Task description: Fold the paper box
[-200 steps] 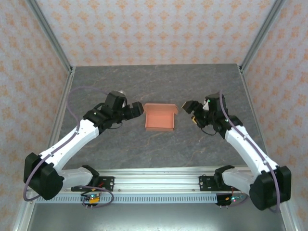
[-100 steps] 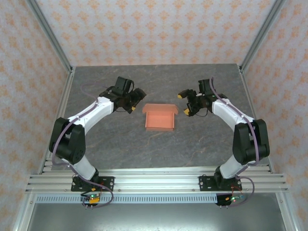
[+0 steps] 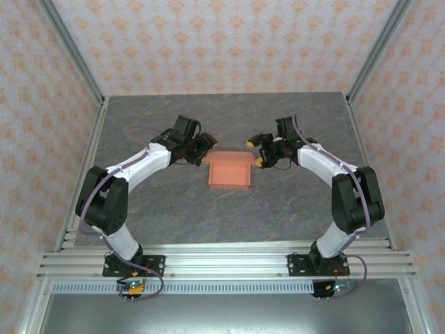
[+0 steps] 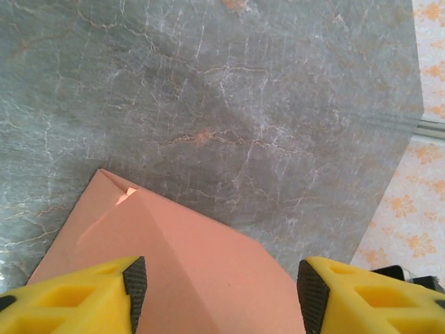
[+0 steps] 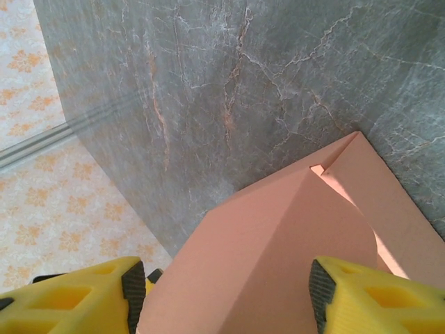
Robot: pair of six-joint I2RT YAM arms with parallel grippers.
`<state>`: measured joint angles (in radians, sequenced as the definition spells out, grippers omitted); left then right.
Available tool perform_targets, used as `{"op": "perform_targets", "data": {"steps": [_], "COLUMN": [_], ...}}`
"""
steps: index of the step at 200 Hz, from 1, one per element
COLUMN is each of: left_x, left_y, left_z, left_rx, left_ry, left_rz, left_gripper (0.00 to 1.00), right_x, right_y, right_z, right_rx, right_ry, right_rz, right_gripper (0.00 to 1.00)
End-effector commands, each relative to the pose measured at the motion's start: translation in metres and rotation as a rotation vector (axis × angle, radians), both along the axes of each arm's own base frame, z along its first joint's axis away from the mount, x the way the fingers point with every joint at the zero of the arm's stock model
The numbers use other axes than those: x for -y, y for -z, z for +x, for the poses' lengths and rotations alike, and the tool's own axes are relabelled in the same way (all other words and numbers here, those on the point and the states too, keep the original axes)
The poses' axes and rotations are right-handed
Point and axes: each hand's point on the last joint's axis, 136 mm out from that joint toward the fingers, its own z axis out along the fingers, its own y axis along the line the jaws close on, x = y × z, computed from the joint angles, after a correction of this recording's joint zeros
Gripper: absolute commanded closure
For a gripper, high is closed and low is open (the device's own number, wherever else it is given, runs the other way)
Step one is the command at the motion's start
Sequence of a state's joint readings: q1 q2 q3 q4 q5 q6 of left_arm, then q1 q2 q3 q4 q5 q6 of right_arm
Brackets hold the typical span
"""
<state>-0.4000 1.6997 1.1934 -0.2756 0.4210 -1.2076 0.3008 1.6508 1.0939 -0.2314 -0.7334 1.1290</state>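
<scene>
Resting on the grey marble-patterned bench [image 3: 292,202], about midway between the two arms, is the salmon-orange thin card paper box [image 3: 229,174]. From above it reads as a shallow rectangular tray with low walls along its sides. Its far flap [image 3: 233,156] is raised and leans over the far edge.

The left pincer [image 3: 206,147] sits at the far left corner of the paper box, just beside the raised flap. Its jaws stand apart. In the left wrist view the two yellow fingers [image 4: 90,299] with black pads frame a sloping sheet of the orange card, which runs between them and shows a fold crease and a small notch near its upper corner. Whether the pads touch the card cannot be told.

The right pincer [image 3: 254,151] sits at the far right corner of the paper box, mirroring the other one. Its jaws are also parted, one yellow fingertip farther out than the flap and the other nearer. The right wrist view shows its yellow fingers [image 5: 375,296] on either side of the card, which rises in a creased peak with a small slot at the corner. Contact there is likewise unclear.

Both arms reach inward from their bases on the silver aluminium rail [image 3: 222,261] at the near edge. Walls papered in a pale orange floral pattern [image 3: 222,42] enclose the bench.
</scene>
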Motion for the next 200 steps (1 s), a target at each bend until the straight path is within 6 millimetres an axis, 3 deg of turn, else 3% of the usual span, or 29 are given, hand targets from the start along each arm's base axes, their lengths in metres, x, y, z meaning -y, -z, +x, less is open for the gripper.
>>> {"op": "perform_targets", "data": {"steps": [1, 46, 143, 169, 200], "left_x": [0.013, 0.023, 0.033, 0.025, 0.000], "left_y": [-0.002, -0.003, 0.028, 0.037, 0.037], "left_z": [0.003, -0.007, -0.044, -0.056, -0.068], "left_rx": [0.005, 0.007, -0.023, -0.001, 0.062], "left_ry": [0.009, 0.012, 0.036, 0.093, 0.166], "left_rz": [-0.039, -0.056, -0.020, 0.064, 0.228], "left_gripper": [0.40, 0.51, 0.63, 0.65, 0.60], "right_x": [-0.011, -0.015, -0.001, 0.007, 0.034], "right_y": [-0.014, -0.007, 0.025, 0.028, 0.027], "right_z": [0.005, -0.001, -0.034, -0.047, -0.066], "right_rx": [0.022, 0.012, -0.025, -0.028, -0.010], "right_ry": [0.000, 0.013, 0.020, 0.010, -0.052], "right_rz": [0.042, 0.045, -0.028, -0.067, -0.262], "right_gripper": [0.38, 0.43, 0.51, 0.49, 0.41]}}
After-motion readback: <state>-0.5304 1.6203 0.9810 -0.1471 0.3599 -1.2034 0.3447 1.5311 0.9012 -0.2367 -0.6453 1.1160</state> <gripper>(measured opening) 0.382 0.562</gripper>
